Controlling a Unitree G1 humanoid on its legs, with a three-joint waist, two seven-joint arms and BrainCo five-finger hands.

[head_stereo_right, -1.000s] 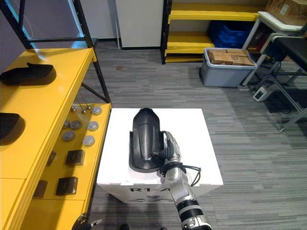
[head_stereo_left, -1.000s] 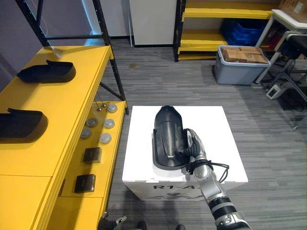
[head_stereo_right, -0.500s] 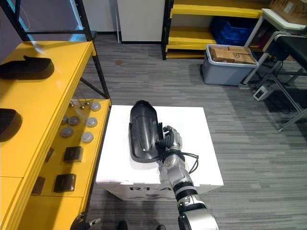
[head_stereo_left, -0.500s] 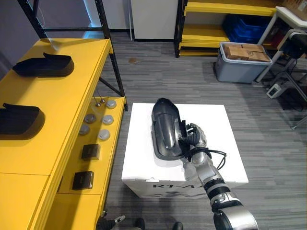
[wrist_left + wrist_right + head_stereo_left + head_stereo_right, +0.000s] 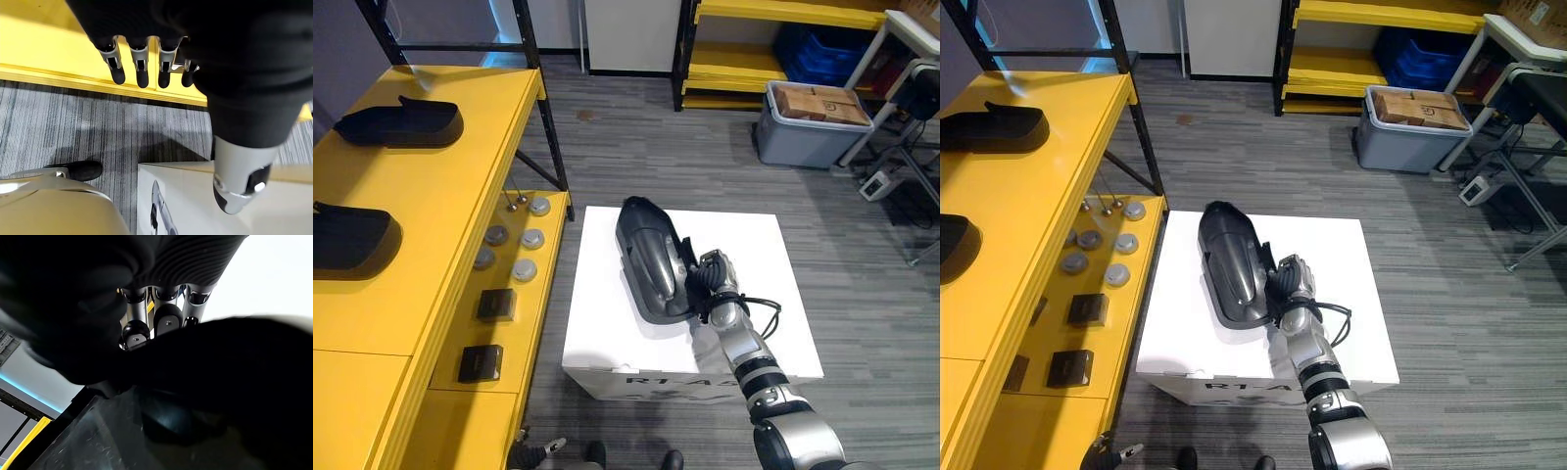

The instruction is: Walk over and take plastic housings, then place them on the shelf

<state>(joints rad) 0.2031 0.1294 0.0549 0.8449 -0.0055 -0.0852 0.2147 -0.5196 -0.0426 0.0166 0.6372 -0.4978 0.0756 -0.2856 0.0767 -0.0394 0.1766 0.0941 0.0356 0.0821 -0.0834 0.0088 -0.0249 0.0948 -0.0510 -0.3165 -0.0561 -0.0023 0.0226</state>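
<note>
A black plastic housing [image 5: 644, 257] lies slanted on the white box [image 5: 749, 245]. My right hand [image 5: 713, 289] is at its near right edge, with its fingers [image 5: 166, 319] curled over the rim, shut on the housing [image 5: 225, 362]. Two more black housings [image 5: 403, 122] [image 5: 352, 240] rest on the yellow shelf [image 5: 450, 186] at the left. My left hand [image 5: 142, 63] hangs with straight fingers, holding nothing, beside the shelf's edge and above the floor near the white box [image 5: 195, 200].
A lower yellow ledge holds round grey discs [image 5: 524, 269] and black blocks [image 5: 497, 305]. A grey bin [image 5: 813, 132] of cardboard boxes stands at the back right, before a yellow rack [image 5: 744, 69] with blue crates. Black shelf posts [image 5: 543, 108] rise by the shelf's far corner.
My right hand's fingers have curled onto the housing's rim. The housing has turned, its far end swinging left. The view has shifted a little.
</note>
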